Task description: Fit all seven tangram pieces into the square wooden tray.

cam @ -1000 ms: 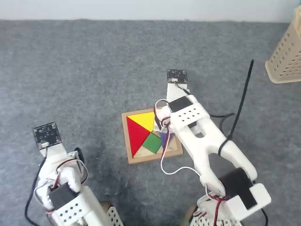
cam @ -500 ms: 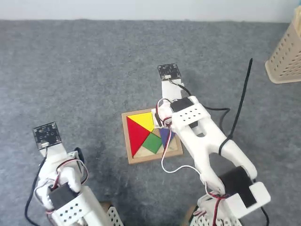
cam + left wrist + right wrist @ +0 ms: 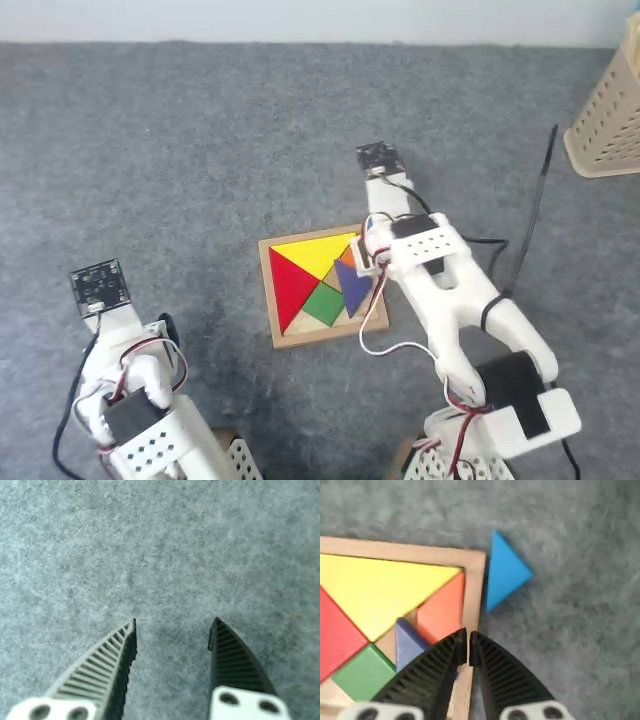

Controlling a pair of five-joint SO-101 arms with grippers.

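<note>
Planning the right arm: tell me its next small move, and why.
Probably open the right claw and shift it over the blue triangle: that piece lies on the carpet just outside the tray, and the claw is shut, empty, above the rim.

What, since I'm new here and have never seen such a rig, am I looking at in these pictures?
A left arm and a right arm, small white robots, stand on grey carpet. One picture looks down from overhead; the other two come from a camera on each arm's wrist. The left gripper hangs open over carpet, holding nothing. The right gripper is shut and empty at the rim of the wooden tray. Inside lie a yellow triangle, red triangle, green square, orange piece and purple piece. A blue triangle lies on the carpet just outside the rim.
</note>
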